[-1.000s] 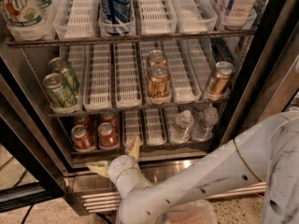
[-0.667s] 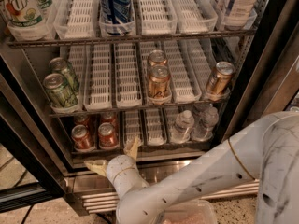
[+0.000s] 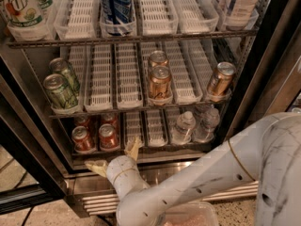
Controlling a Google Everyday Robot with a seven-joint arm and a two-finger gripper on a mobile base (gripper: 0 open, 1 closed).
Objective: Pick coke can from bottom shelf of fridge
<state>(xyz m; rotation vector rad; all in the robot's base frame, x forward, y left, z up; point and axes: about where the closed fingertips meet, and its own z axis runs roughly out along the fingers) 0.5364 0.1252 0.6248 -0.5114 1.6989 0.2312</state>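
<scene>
Stainless-steel drinks fridge [image 3: 164, 169] stands open before me. My white two-finger gripper [image 3: 114, 157] sits at the bottom shelf [image 3: 188, 147] rail, fingers spread, holding nothing. The small red coke can [image 3: 108, 136] stands just behind it in a left lane. A second red can [image 3: 82, 139] is further left and clear plastic bottles [image 3: 183, 126] are to the right.

We see our gripper [image 3: 114, 157], fingers spread wide, just in front of the bottom shelf [image 3: 155, 128], below the coke can [image 3: 108, 137] at that shelf's left.
</scene>
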